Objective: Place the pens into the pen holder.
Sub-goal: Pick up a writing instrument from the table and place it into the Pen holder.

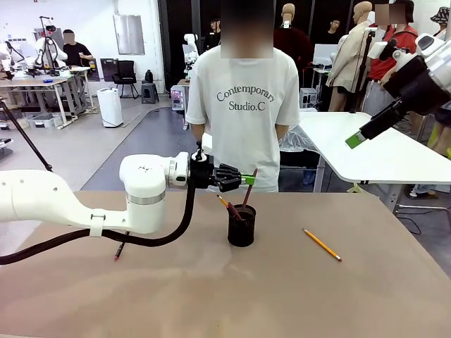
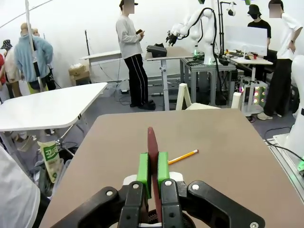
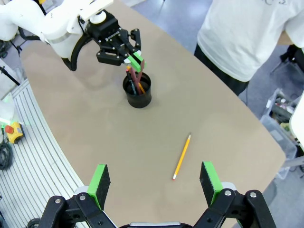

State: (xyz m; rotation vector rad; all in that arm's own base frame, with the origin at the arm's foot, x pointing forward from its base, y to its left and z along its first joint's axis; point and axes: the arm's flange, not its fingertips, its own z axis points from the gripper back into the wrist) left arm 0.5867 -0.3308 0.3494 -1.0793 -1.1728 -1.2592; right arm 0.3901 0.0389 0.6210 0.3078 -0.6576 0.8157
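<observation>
Open lab hall (white worktables [image 2: 47, 107], cluttered equipment benches [image 2: 171, 53]).

1. Front cam: fixed, robot side, btwn arms. You look across the table [image 1: 380, 296] at the person [image 1: 243, 91] on far side; mid range.
2. L wrist cam: right behind the left gripper [image 2: 153, 159]; faces nearly level over tabletop. Very close.
3. R wrist cam: behind the right gripper [image 3: 154, 178], high up, faces steeply down.
4. Overlap: all 3 views show the yellow pencil [image 1: 322, 244]; front + R wrist share the pen holder [image 1: 242, 225].
</observation>
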